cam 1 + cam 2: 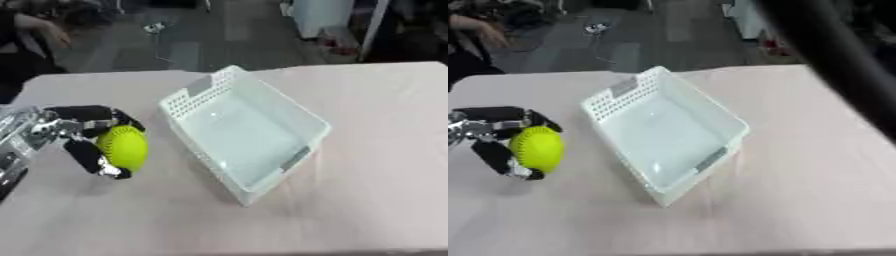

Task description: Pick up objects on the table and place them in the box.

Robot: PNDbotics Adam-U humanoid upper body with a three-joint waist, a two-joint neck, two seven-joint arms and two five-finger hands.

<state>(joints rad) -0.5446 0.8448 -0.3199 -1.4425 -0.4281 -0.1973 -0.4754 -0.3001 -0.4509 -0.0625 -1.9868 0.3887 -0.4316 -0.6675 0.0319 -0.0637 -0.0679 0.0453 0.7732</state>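
Pale pinkish table (pixel 376 165) across most of both views, far edge running along the top, dark floor beyond. White plastic box (pixel 254 137) near the middle of the table, set askew to the table's edges, one corner toward the far edge and the opposite corner toward the near edge; perforated walls at the far-left end, a grey grip on the near-right end wall, inside bare. Left hand (pixel 87 145) coming in over the table's left edge, black fingers with silver joints behind, curled round a yellow-green ball (pixel 122 146): fingers over the top, thumb under and around the near side. Ball left of the box, apart from its left wall, close above the table near the left edge; contact with the table unclear. Right hand out of both views; only a dark blurred bar crossing the upper right corner of the right eye view.
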